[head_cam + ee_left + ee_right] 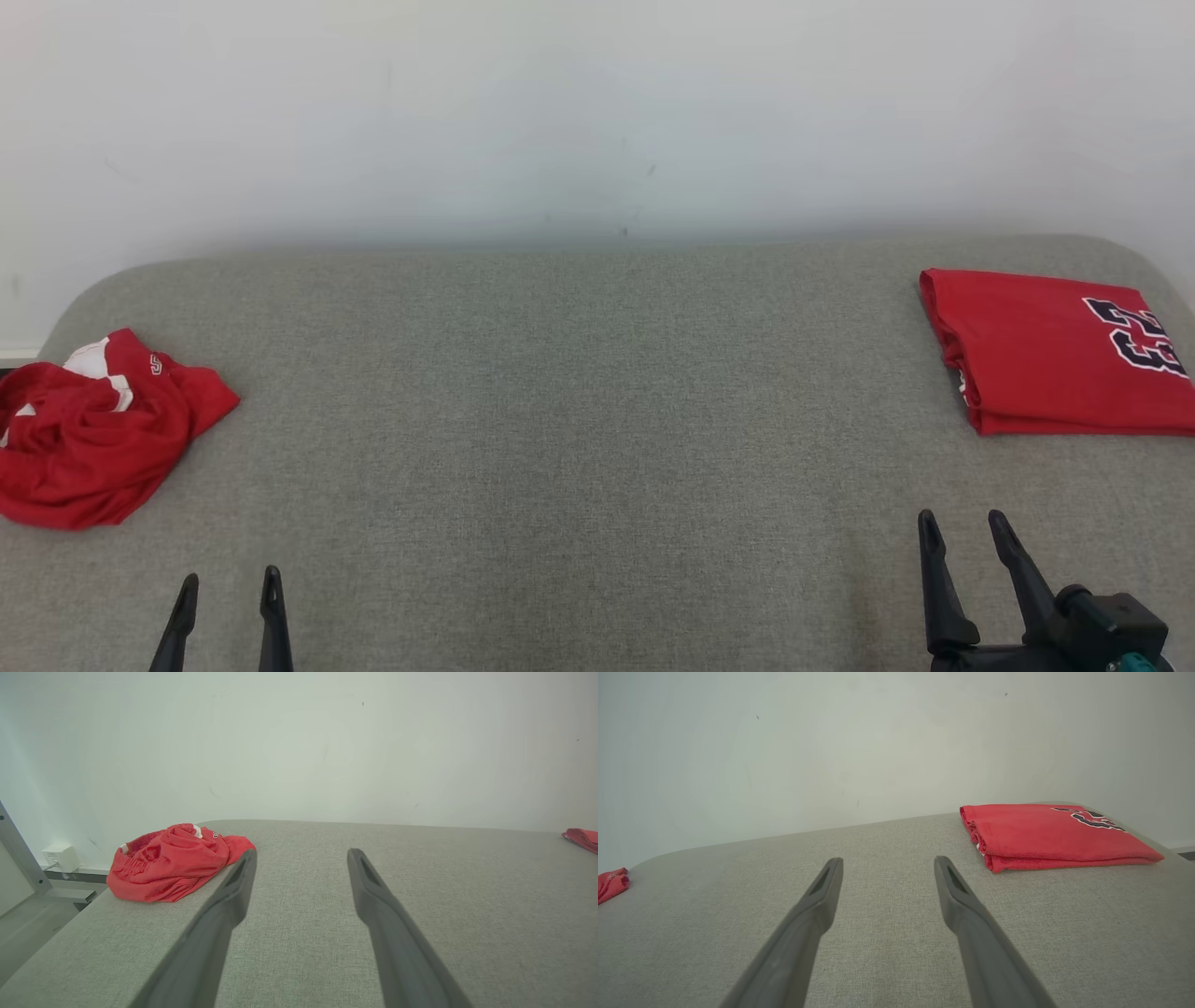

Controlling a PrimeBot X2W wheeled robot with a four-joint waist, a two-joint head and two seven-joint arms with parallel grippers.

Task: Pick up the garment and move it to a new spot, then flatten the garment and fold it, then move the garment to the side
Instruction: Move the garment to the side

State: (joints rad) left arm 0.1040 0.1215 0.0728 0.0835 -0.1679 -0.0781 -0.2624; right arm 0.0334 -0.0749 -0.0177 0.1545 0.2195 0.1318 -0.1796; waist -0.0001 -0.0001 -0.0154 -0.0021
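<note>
A crumpled red garment [93, 434] with white trim lies bunched at the far left edge of the grey table [579, 411]; the left wrist view has that garment [173, 863] ahead and to the left, and the right wrist view catches a corner of it [612, 884]. My left gripper [230, 588] stands open near the front edge, below and right of the garment, apart from it. Low at the right, my right gripper [962, 525] is open with nothing between its fingers. The open fingers frame bare cloth in the left wrist view [301, 856] and the right wrist view [887, 863].
A folded red shirt [1055, 350] with dark numbers lies at the table's right edge, seen as a neat stack [1050, 835] from the right wrist. A white wall [597, 112] runs behind the table. Left of the table are a white box [60, 856] and a metal frame.
</note>
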